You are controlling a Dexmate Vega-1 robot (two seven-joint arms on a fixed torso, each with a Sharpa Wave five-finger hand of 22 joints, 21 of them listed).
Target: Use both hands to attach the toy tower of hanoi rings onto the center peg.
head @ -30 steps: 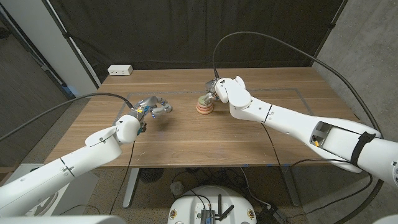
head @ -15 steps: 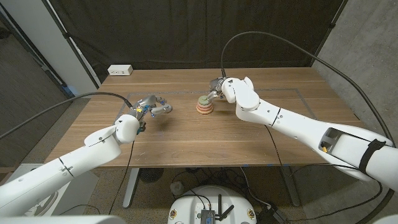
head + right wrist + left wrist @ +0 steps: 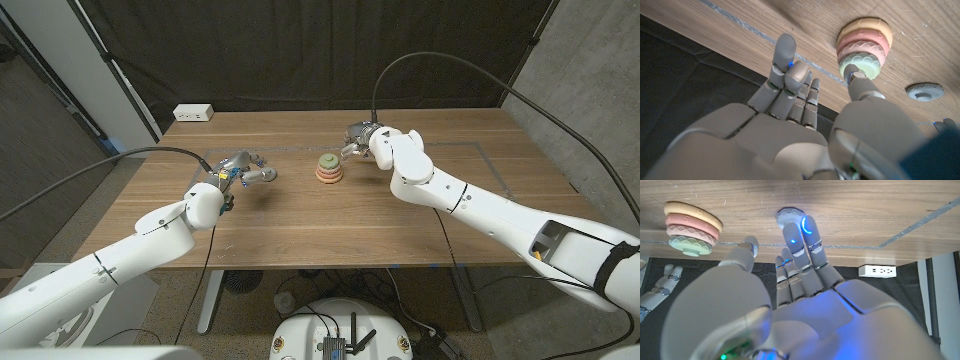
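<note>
Four rings (image 3: 327, 168) sit stacked on the tabletop (image 3: 330, 220). A grey ring (image 3: 789, 215) left of the stack awaits you. Your left robot hand (image 3: 243, 168) hovers near it; the right robot hand (image 3: 360, 137) is empty, fingers apart.

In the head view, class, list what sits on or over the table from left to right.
Power strip → left hand → ring stack → right hand.

Setting: robot test lab | Evidence: bare wooden table (image 3: 300, 225) backed by a black curtain (image 3: 300, 50) at 12 o'clock | white power strip (image 3: 193, 113) at 10 o'clock | grey concrete wall (image 3: 590, 90) at 2 o'clock | tape lines (image 3: 480, 150) marking the tabletop
</note>
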